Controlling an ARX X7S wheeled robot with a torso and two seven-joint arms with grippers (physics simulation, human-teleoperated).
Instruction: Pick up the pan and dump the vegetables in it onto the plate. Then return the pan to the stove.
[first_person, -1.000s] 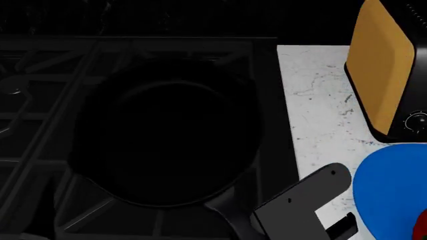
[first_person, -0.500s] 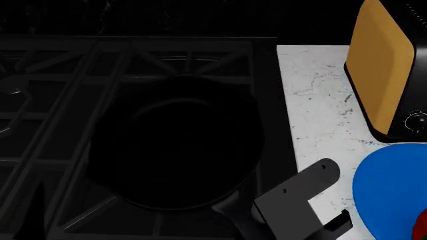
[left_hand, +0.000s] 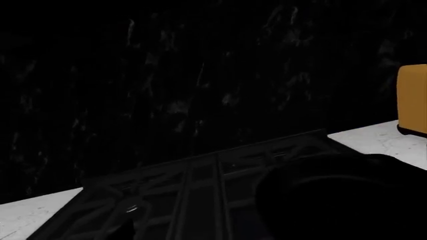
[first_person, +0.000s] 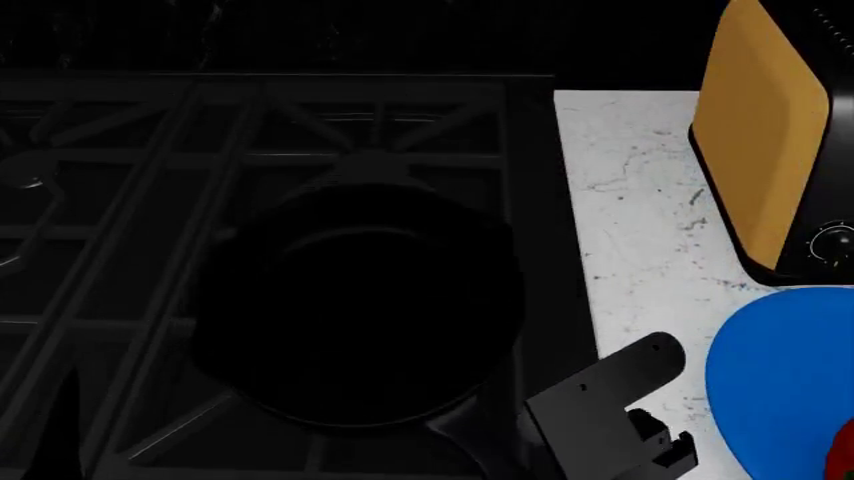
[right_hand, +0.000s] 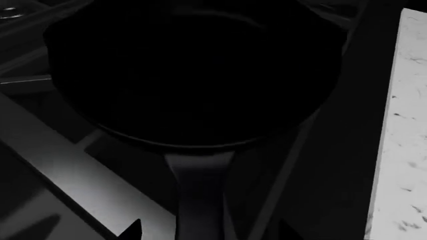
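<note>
The black pan (first_person: 354, 310) sits empty over the front right burner of the stove (first_person: 120, 200), its handle pointing to the front right. My right gripper (first_person: 534, 460) is at the handle's end. In the right wrist view the handle (right_hand: 200, 200) runs between my fingertips (right_hand: 133, 229), and the pan (right_hand: 193, 75) fills much of the view. The red pepper (first_person: 843, 450) lies on the blue plate (first_person: 781, 380) at the right edge. The left gripper's tip shows at the bottom left of the head view. The left wrist view shows the pan (left_hand: 333, 200) and the stove's grates (left_hand: 187, 200).
An orange-yellow appliance (first_person: 761, 130) with a dial stands at the back right on the white marbled counter (first_person: 641, 220); it also shows in the left wrist view (left_hand: 413, 100). A dark wall rises behind the stove.
The pan has moved toward the stove's front edge and looks smaller, sinking toward the grate. My right gripper has shifted slightly with it.
</note>
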